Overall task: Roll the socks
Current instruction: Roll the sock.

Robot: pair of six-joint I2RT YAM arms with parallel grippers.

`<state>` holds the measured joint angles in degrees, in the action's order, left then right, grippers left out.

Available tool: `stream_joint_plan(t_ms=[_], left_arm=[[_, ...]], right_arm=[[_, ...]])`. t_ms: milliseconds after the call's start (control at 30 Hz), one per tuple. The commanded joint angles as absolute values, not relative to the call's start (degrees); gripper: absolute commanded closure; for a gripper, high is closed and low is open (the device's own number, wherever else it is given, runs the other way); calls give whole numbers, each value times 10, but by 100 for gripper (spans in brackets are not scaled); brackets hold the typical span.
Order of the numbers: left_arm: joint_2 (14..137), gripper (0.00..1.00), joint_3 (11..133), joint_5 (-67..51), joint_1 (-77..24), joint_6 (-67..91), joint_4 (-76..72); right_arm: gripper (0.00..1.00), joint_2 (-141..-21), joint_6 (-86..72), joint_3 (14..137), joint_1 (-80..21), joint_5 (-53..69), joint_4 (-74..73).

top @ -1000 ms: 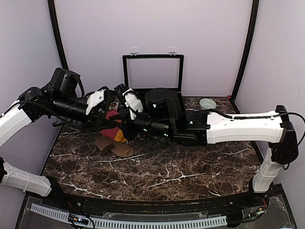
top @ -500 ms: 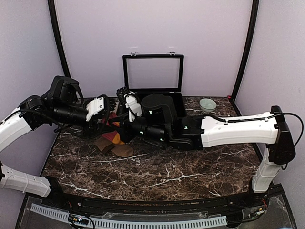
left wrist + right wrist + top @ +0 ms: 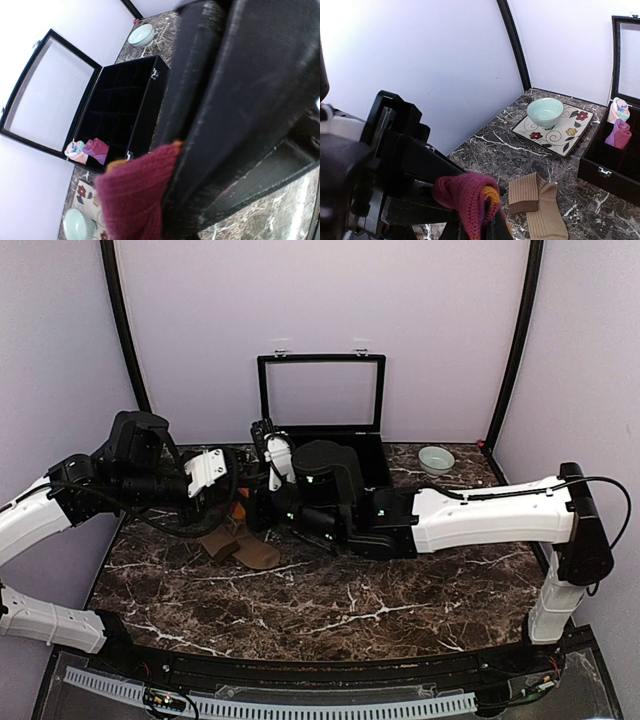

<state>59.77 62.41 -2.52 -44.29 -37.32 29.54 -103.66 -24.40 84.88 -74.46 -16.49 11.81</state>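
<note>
Arms meet over the tabletop's (image 3: 400,590) left rear. The left gripper (image 3: 225,502) reaches rightward and the right gripper (image 3: 472,225) stretches far leftward, both clenched on the maroon sock (image 3: 467,197), a bunched knit wad held aloft, its long axis unreadable. Ribbed tan socks (image 3: 540,210) lie flat beneath, side by side, slanting left-rear to right-front.

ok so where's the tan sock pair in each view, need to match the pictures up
Top external: tan socks lie flat on the table, left of centre.
Left wrist: not in it.
Right wrist: tan socks at the bottom, right of centre, on the table.
Shared landmark: the open black box, in all three views.
</note>
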Motion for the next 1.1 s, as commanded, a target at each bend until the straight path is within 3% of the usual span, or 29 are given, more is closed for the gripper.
stream_joint_plan(t_ms=[0, 200, 300, 500, 667, 833, 967, 1067], left_arm=[[592, 100, 615, 34, -436, -392, 245], [593, 100, 634, -58, -437, -363, 290], [595, 100, 657, -179, -435, -332, 350], [622, 100, 734, -490, -427, -298, 471], [641, 100, 763, -623, -424, -259, 499], [649, 100, 766, -724, -424, -236, 506], [647, 100, 763, -755, -424, -209, 487], [647, 100, 761, -754, -423, -191, 464]], right_arm=[[100, -1055, -305, 893, -769, -129, 143], [77, -1052, -323, 886, -769, -86, 160], [75, -1005, -248, 803, -766, -42, 232], [68, -921, -92, 728, -760, 88, 198], [52, -868, -40, 704, -761, 144, 183], [53, -844, 24, 713, -768, 124, 153], [66, -847, 52, 739, -769, 152, 145], [63, -877, 61, 787, -769, 170, 102]])
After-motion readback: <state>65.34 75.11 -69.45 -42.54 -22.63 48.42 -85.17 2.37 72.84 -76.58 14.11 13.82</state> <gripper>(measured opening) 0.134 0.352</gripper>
